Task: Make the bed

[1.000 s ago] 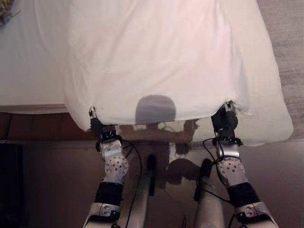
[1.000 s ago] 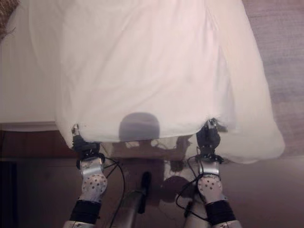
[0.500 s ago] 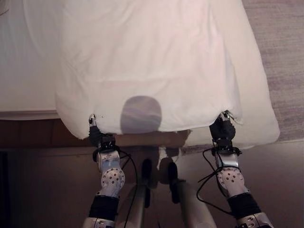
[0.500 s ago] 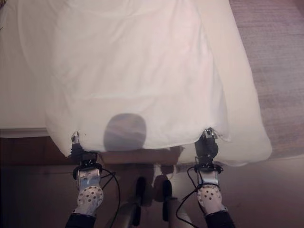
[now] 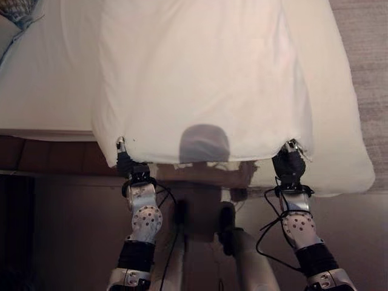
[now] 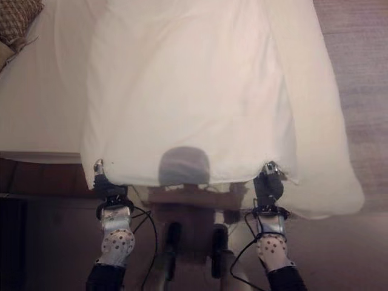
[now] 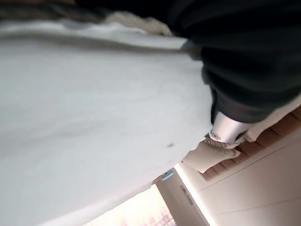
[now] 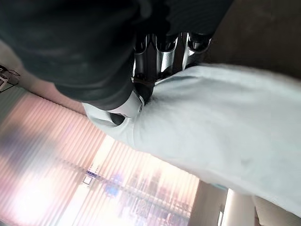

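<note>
Both hands, left and right, pinch the white duvet's near edge. A patterned cushion has come into sight as the view shifted; the grip is unchanged.

White duvet over bed, left hand and right hand apparently gripping its near edge

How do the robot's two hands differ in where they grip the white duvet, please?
The left hand pinches the white duvet at its near left corner, beside the bare mattress. The right hand pinches the near edge inward of the right corner, so cloth hangs past it. Both are shut on the edge, level, holding it off the bed's end.
</note>
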{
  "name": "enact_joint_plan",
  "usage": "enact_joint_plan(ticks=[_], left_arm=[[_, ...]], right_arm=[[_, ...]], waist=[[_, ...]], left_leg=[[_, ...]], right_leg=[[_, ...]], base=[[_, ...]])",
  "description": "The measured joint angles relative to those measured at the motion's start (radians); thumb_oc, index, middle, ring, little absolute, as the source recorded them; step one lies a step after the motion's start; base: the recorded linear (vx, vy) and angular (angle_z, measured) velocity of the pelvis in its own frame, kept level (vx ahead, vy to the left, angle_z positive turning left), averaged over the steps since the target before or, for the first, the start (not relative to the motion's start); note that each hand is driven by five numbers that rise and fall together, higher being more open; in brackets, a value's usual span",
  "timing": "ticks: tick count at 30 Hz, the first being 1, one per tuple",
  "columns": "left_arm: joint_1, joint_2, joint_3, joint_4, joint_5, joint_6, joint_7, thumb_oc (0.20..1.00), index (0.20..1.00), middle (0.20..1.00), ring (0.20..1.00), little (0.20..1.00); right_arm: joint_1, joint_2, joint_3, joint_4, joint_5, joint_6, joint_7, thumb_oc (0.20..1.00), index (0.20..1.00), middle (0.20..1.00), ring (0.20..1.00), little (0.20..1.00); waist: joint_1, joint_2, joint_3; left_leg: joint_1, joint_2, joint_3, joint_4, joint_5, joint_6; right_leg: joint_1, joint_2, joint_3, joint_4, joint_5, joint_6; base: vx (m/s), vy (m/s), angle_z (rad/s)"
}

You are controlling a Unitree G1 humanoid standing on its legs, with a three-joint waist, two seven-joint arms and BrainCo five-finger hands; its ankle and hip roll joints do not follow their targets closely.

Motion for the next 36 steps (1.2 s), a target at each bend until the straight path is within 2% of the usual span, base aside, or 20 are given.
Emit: enact_joint_plan(ticks=[2,3,7,8,11,12,13,17,18,21,22,23,24,25,28,30,31,33,34,36], left_arm=[[-0.003,0.0,-0.009,0.002,0.006,0.0,0.0,0.2,0.2,0.2,0.2,0.2],[-0.003,0.0,-0.017,0.002,0.009,0.0,0.0,0.2,0.2,0.2,0.2,0.2],[-0.043,-0.007,-0.083,0.045,0.018,0.003,-0.005,0.2,0.2,0.2,0.2,0.2],[-0.052,-0.007,-0.097,0.07,0.018,0.003,-0.014,0.2,0.2,0.2,0.2,0.2],[-0.065,-0.002,-0.124,0.092,0.018,0.007,-0.025,0.2,0.2,0.2,0.2,0.2],[-0.058,0.013,-0.118,0.074,0.021,0.013,-0.026,0.2,0.2,0.2,0.2,0.2],[-0.054,0.022,-0.109,0.065,0.035,0.013,-0.028,0.2,0.2,0.2,0.2,0.2],[-0.023,0.059,-0.095,0.024,0.037,0.024,-0.028,0.2,0.2,0.2,0.2,0.2],[0.005,0.064,-0.074,0.01,0.037,0.024,-0.024,0.2,0.2,0.2,0.2,0.2],[0.054,0.065,-0.073,-0.006,0.039,0.023,-0.016,0.2,0.2,0.2,0.2,0.2],[0.05,0.068,-0.075,-0.006,0.042,0.024,-0.012,0.2,0.2,0.2,0.2,0.2],[0.057,0.065,-0.075,-0.006,0.06,0.025,-0.009,0.2,0.2,0.2,0.2,0.2],[0.054,0.066,-0.075,-0.006,0.065,0.025,-0.007,0.2,0.2,0.2,0.2,0.2],[0.065,0.062,-0.076,-0.006,0.066,0.029,-0.002,0.2,0.2,0.2,0.2,0.2],[0.074,0.048,-0.075,-0.009,0.066,0.027,0.0,0.2,0.2,0.2,0.2,0.2],[0.078,0.041,-0.077,-0.007,0.064,0.031,0.0,0.2,0.2,0.2,0.2,0.2],[0.076,0.041,-0.088,-0.006,0.062,0.033,0.0,0.2,0.2,0.2,0.2,0.2],[0.072,0.041,-0.1,-0.008,0.06,0.033,-0.004,0.2,0.2,0.2,0.2,0.2],[0.068,0.041,-0.092,-0.009,0.06,0.031,-0.004,0.2,0.2,0.2,0.2,0.2],[0.069,0.029,-0.076,-0.011,0.056,0.029,-0.004,0.2,0.2,0.2,0.2,0.2]], right_arm=[[0.001,-0.004,0.0,-0.002,-0.006,0.0,0.0,0.2,0.2,0.2,0.2,0.2],[0.003,-0.008,-0.004,-0.003,-0.007,-0.001,0.0,0.2,0.2,0.2,0.2,0.2],[0.025,-0.004,-0.042,-0.031,-0.016,-0.018,-0.011,0.2,0.2,0.2,0.2,0.2],[0.045,-0.007,-0.05,-0.062,-0.022,-0.024,-0.013,0.2,0.2,0.2,0.2,0.2],[0.069,0.004,-0.041,-0.07,-0.038,-0.029,-0.014,0.2,0.2,0.2,0.2,0.2],[0.067,0.012,-0.027,-0.07,-0.048,-0.017,-0.017,0.2,0.2,0.2,0.2,0.2],[0.066,0.02,-0.017,-0.074,-0.065,-0.015,-0.016,0.2,0.2,0.2,0.2,0.2],[0.066,0.038,-0.002,-0.074,-0.077,-0.01,-0.017,0.2,0.2,0.2,0.2,0.2],[0.059,0.034,0.028,-0.074,-0.077,-0.003,-0.016,0.2,0.2,0.2,0.2,0.2],[0.064,0.029,0.044,-0.074,-0.101,0.0,-0.009,0.2,0.2,0.2,0.2,0.2],[0.068,0.023,0.046,-0.074,-0.107,0.0,-0.006,0.2,0.2,0.2,0.2,0.2],[0.072,0.006,0.054,-0.074,-0.117,0.0,-0.002,0.2,0.2,0.2,0.2,0.2],[0.072,-0.004,0.059,-0.074,-0.117,0.0,-0.001,0.2,0.2,0.2,0.2,0.2],[0.077,-0.012,0.064,-0.074,-0.118,0.001,0.001,0.2,0.2,0.2,0.2,0.2],[0.073,-0.004,0.065,-0.074,-0.119,0.002,0.001,0.2,0.2,0.2,0.2,0.2],[0.073,-0.009,0.063,-0.073,-0.119,0.004,0.002,0.2,0.2,0.2,0.2,0.2],[0.083,-0.008,0.051,-0.073,-0.119,0.005,0.002,0.2,0.2,0.2,0.2,0.2],[0.085,-0.006,0.053,-0.071,-0.119,0.008,0.005,0.2,0.2,0.2,0.2,0.2],[0.067,-0.006,0.054,-0.069,-0.119,0.009,0.005,0.2,0.2,0.2,0.2,0.2],[0.061,-0.008,0.06,-0.065,-0.119,0.01,0.004,0.2,0.2,0.2,0.2,0.2]], waist=[[0.0,0.001,0.0],[-0.001,0.001,0.0],[-0.012,0.022,0.005],[-0.041,0.039,0.002],[-0.06,0.039,0.001],[-0.046,0.038,0.0],[-0.05,0.037,-0.001],[-0.043,0.018,0.0],[-0.037,0.006,0.0],[-0.052,-0.002,-0.004],[-0.052,-0.007,-0.002],[-0.055,-0.006,-0.001],[-0.056,-0.006,-0.001],[-0.061,-0.005,-0.001],[-0.075,-0.002,-0.002],[-0.076,0.005,0.001],[-0.079,0.007,0.002],[-0.074,0.011,0.001],[-0.071,0.024,0.005],[-0.06,0.032,0.001]], left_leg=[[0.001,0.025,0.005,-0.022,0.004,-0.017],[0.0,0.02,0.007,-0.017,0.005,-0.015],[-0.038,-0.101,0.076,0.066,0.025,0.012],[-0.039,-0.142,0.114,0.071,0.057,0.024],[-0.049,-0.221,0.165,0.083,0.062,0.088],[-0.051,-0.232,0.204,0.086,0.045,0.121],[-0.054,-0.243,0.218,0.084,0.047,0.133],[-0.031,-0.267,0.264,0.053,0.048,0.156],[0.0,-0.258,0.282,0.023,0.054,0.172],[0.038,-0.258,0.294,-0.014,0.058,0.169],[0.04,-0.245,0.279,-0.02,0.063,0.162],[0.04,-0.244,0.246,-0.028,0.069,0.153],[0.04,-0.246,0.241,-0.03,0.072,0.148],[0.045,-0.248,0.241,-0.03,0.079,0.139],[0.049,-0.24,0.248,-0.025,0.082,0.135],[0.037,-0.239,0.249,0.016,0.08,0.11],[0.018,-0.247,0.257,0.066,0.083,0.099],[0.015,-0.251,0.271,0.098,0.087,0.076],[0.015,-0.234,0.262,0.1,0.102,0.059],[0.013,-0.226,0.259,0.094,0.109,0.056]], right_leg=[[-0.001,-0.002,-0.013,-0.002,0.003,0.011],[-0.001,-0.006,-0.022,-0.004,0.003,0.016],[-0.004,-0.075,-0.053,-0.012,0.022,0.09],[-0.006,-0.114,-0.052,-0.002,0.021,0.133],[0.01,-0.203,-0.013,-0.06,0.057,0.211],[0.036,-0.203,-0.023,-0.138,0.107,0.21],[0.063,-0.203,-0.021,-0.193,0.134,0.213],[0.084,-0.177,-0.017,-0.237,0.149,0.243],[0.071,-0.142,0.024,-0.217,0.117,0.246],[0.097,-0.091,0.066,-0.248,0.123,0.237],[0.081,-0.064,0.116,-0.222,0.095,0.245],[0.067,-0.021,0.176,-0.185,0.068,0.214],[0.07,-0.012,0.195,-0.17,0.058,0.192],[0.072,-0.007,0.189,-0.152,0.05,0.168],[0.074,-0.002,0.164,-0.129,0.03,0.158],[0.057,-0.005,0.162,-0.058,0.001,0.14],[0.047,-0.021,0.149,-0.003,-0.026,0.149],[0.046,-0.035,0.128,0.03,-0.068,0.122],[0.042,-0.036,0.128,0.042,-0.072,0.105],[0.025,-0.017,0.134,0.049,-0.066,0.088]], base=[[-0.12,0.41,0.07],[-0.09,0.568,0.15],[0.01,0.725,0.29],[0.05,0.479,0.55],[0.03,0.593,0.25],[0.0,0.4,-0.42],[-0.01,0.398,-0.45],[-0.01,0.314,-0.31],[0.05,0.112,-0.6],[0.08,0.035,-0.35],[0.08,0.017,-0.13],[0.08,-0.007,0.02],[0.06,-0.027,0.2],[0.04,-0.049,0.2],[0.05,-0.114,0.21],[0.02,-0.113,0.33],[0.02,-0.075,0.42],[0.03,-0.079,0.27],[0.05,-0.034,0.01],[0.06,0.021,-0.23]])
